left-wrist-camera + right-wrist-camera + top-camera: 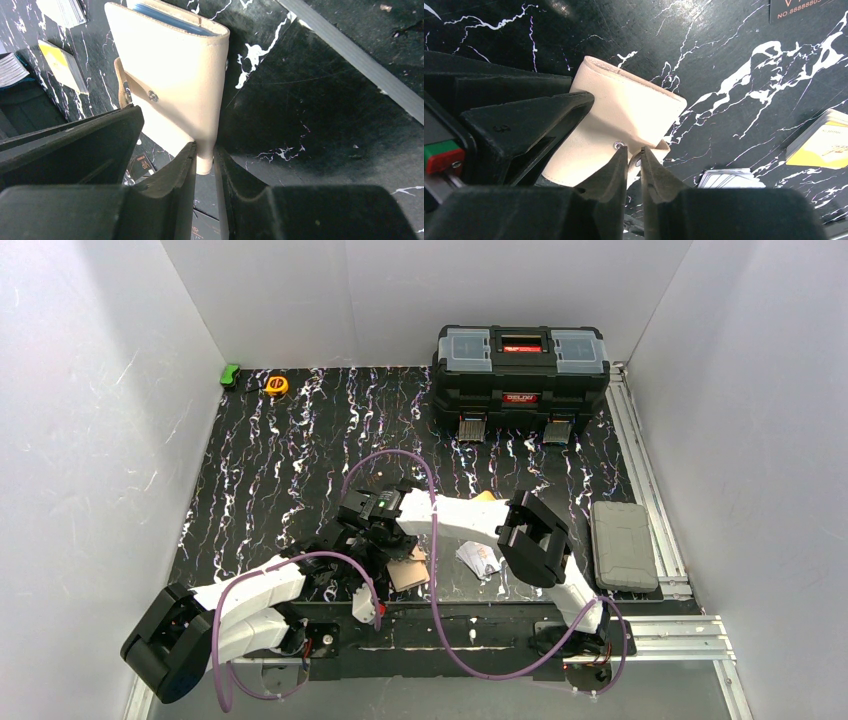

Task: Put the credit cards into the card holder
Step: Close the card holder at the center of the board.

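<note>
The cream-beige card holder (175, 75) lies about flat on the black marbled mat. My left gripper (205, 157) is shut on its lower corner. A light blue card (165, 17) shows edge-on in its open top. In the right wrist view my right gripper (634, 155) is shut on the snap tab (659, 146) of the card holder (624, 115). An orange-yellow card (819, 145) and a silver-white card stack (729, 177) lie on the mat; both also show in the left wrist view, the orange-yellow card (62, 62) and the silver-white cards (62, 10). In the top view both grippers meet near the mat's front middle, the left gripper (352, 545) and the right gripper (375, 533), and hide part of the holder.
A big black toolbox (520, 365) stands at the back right. A grey case (622, 543) lies on the mat, at its right edge. A yellow tape measure (277, 385) and a green object (230, 374) sit at the back left. Black printed cards (799, 10) lie on the mat. The holder's tan flat part shows by the grippers.
</note>
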You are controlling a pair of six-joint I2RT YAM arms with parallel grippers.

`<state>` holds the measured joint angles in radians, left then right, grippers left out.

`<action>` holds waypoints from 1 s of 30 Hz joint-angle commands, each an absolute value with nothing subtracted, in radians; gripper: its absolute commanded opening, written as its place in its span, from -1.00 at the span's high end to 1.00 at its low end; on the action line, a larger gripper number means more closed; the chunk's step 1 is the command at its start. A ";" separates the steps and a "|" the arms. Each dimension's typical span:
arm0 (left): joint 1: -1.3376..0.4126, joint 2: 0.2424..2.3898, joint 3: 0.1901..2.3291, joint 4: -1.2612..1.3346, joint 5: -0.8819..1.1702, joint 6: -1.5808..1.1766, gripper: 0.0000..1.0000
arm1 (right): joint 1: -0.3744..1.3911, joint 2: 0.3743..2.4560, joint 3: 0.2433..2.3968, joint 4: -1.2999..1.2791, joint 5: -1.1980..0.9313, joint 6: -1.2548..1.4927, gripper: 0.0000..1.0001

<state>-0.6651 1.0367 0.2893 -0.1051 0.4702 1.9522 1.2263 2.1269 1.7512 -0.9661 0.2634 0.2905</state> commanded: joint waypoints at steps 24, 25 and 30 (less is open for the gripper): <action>-0.670 0.912 0.038 0.185 0.470 1.996 0.63 | 1.129 1.954 1.522 -0.766 0.049 0.408 0.97; -0.670 0.894 0.033 0.153 0.478 2.027 0.62 | 1.123 1.952 1.518 -0.758 0.037 0.407 0.97; -0.670 0.816 0.035 0.014 0.517 2.133 0.55 | 1.112 1.948 1.513 -0.746 0.014 0.405 0.97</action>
<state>-0.6659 0.8562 0.0467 0.1825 0.4595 2.0430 1.1175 1.9938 1.5227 -0.7803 0.0605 0.3935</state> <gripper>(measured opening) 0.206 0.022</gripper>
